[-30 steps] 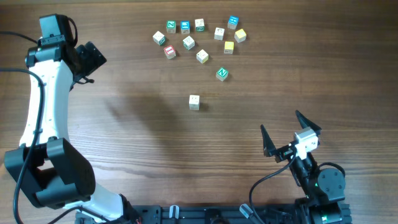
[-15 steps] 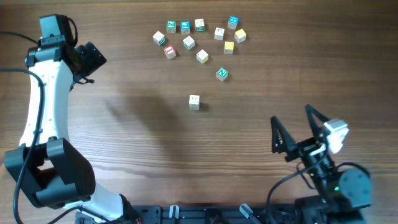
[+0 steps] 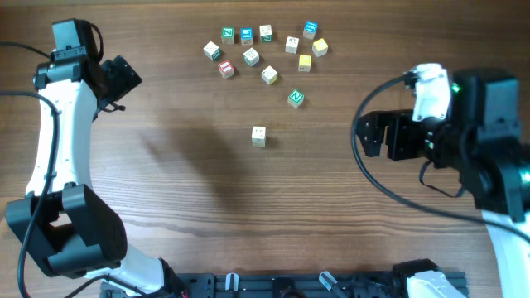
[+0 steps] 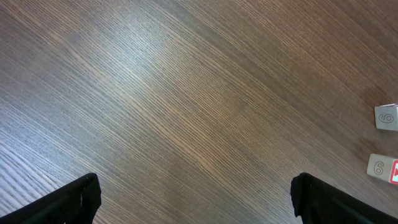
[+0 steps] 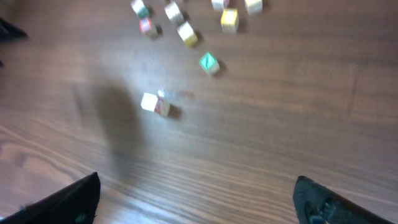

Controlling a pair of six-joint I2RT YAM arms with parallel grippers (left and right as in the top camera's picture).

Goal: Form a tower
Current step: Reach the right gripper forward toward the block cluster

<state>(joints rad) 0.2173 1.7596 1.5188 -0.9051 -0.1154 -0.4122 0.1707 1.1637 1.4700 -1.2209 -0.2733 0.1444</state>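
No tower is in view; only single loose letter cubes lie on the table. One pale cube (image 3: 259,136) (image 5: 155,104) lies alone near the middle. A green-faced cube (image 3: 296,98) (image 5: 208,62) sits just behind it, and several more form a cluster (image 3: 265,48) at the back, a yellow cube (image 3: 305,62) (image 5: 229,18) among them. My right gripper (image 3: 362,136) (image 5: 196,183) hovers to the right of the lone cube, open and empty. My left gripper (image 3: 126,77) (image 4: 196,186) is at the far left, open over bare wood.
The brown wooden table (image 3: 207,207) fills the view. Two pale cubes (image 4: 386,116) (image 4: 380,167) show at the right edge of the left wrist view. The right arm's cable (image 3: 389,190) loops over the table's right side.
The right arm has risen from the front edge to the table's right side, its gripper now pointing left at the cubes. The left arm and cubes have not moved.
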